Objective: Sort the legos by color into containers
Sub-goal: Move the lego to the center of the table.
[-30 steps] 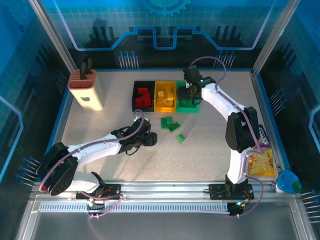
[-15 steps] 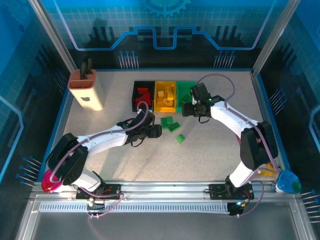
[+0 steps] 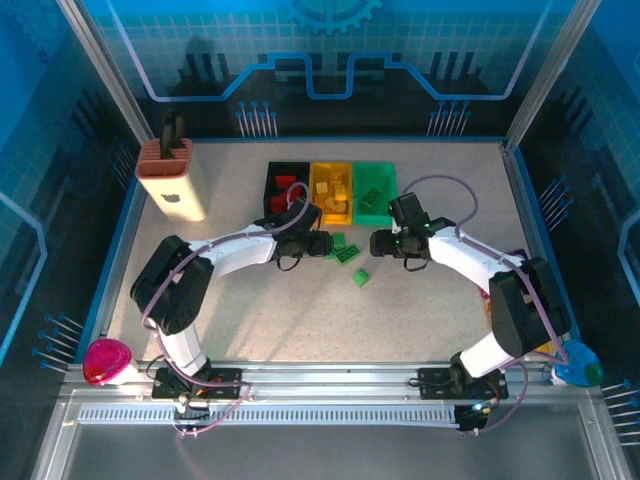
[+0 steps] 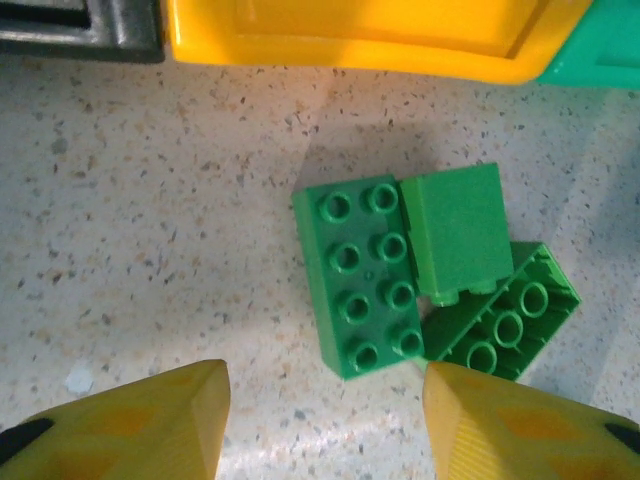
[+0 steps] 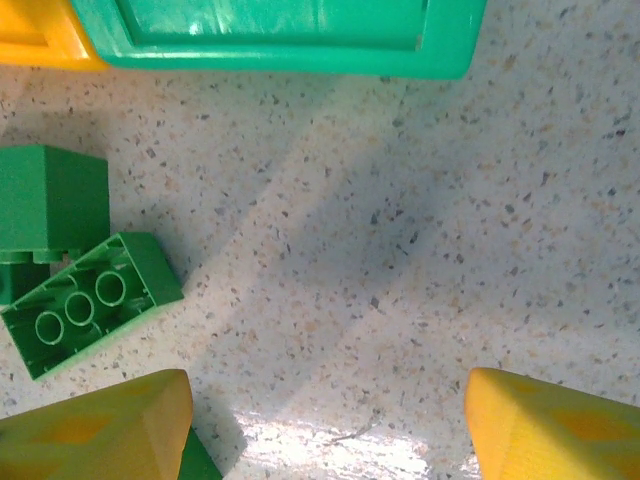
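Overhead view: lit evenly from above, bright on the pale table (image 3: pixel 250 320), blue cast over the walls, dark toward the corners. Soft, faint shadows under both arms.

Left wrist view: warm light, sharp on the green bricks (image 4: pixel 365 275), soft shadow up-left of them, fingers (image 4: pixel 130 425) blurred.

Right wrist view: white glare on the table near the bottom edge, broad diagonal shadow bands, sheen inside the green bin (image 5: pixel 270 20), fingers out of focus.

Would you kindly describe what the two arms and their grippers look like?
Both the left arm and right arm have white shells with black joints, and a pale purple cable loops along each. The fingers are yellow wedges; the left ones carry black marks.
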